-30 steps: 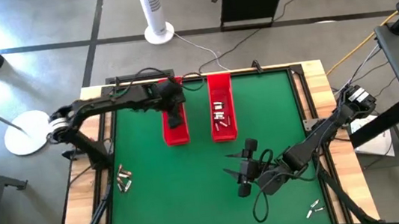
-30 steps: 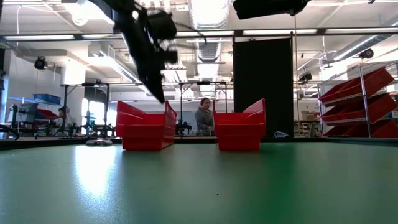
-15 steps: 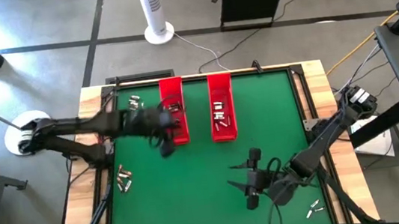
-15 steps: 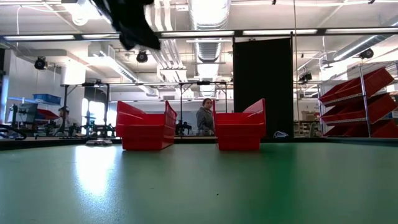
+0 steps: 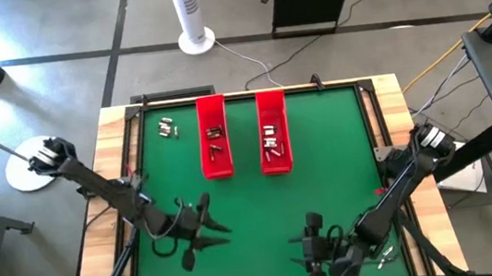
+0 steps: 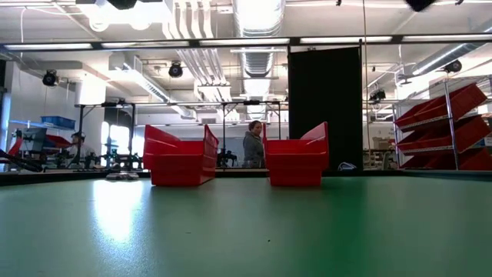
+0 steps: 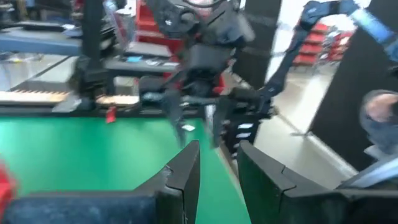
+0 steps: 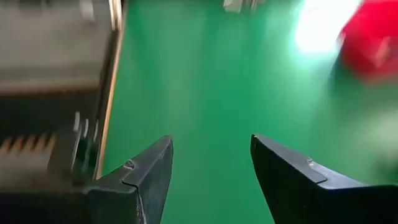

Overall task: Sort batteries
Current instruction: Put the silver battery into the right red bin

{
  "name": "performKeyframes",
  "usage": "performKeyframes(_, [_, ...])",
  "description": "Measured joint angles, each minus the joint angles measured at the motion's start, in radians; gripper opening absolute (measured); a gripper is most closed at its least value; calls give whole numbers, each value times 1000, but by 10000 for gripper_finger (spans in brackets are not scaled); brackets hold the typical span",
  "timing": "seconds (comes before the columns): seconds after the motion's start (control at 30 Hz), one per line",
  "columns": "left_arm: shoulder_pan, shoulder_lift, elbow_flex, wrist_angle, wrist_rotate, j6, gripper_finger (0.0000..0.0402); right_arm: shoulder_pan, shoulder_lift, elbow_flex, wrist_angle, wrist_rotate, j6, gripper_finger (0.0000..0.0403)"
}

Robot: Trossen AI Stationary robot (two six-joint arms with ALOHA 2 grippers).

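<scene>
**Four cameras, one green table**

The high view looks straight down on the whole green felt-topped table [image 5: 327, 194] with its wooden border. The low view sits at tabletop level, looking level across the green surface [image 6: 246, 231] toward the far edge and the room beyond; both share the two long red plastic trays [image 5: 216, 149] (seen end-on from the low view [image 6: 178, 158]). Each wrist view looks forward, close past its own dark fingers [image 7: 184, 174] [image 8: 152, 171], over the same green top.

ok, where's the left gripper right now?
High view: the left gripper is over the near-left part of the green table, well in front of the left red tray, open and holding nothing.
</scene>
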Motion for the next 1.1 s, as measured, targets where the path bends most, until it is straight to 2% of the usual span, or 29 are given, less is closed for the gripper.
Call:
performKeyframes(0.13, [-38, 122, 0, 176, 0, 10, 87, 3, 30, 144, -415, -220, 248, 210])
performKeyframes(0.23, [-51, 237, 14, 298, 0, 36, 87, 2, 52, 218, -670, -428, 363, 210])
performKeyframes(0.33, [-54, 352, 49, 423, 0, 48, 87, 13, 82, 233, -794, -642, 403, 210])
performKeyframes(0.47, [-56, 475, 122, 463, 1, 47, 87, 86, 117, 219, -805, -850, 414, 210])
performKeyframes(0.67, [-71, 550, 217, 454, 8, 27, 87, 193, 147, 165, -817, -964, 495, 210])
performKeyframes(0.87, [-79, 557, 260, 430, 8, 62, 87, 231, 138, 91, -840, -1048, 510, 210])
performKeyframes(1.1, [-79, 555, 263, 429, 4, 79, 87, 251, 148, 63, -822, -1076, 475, 210])
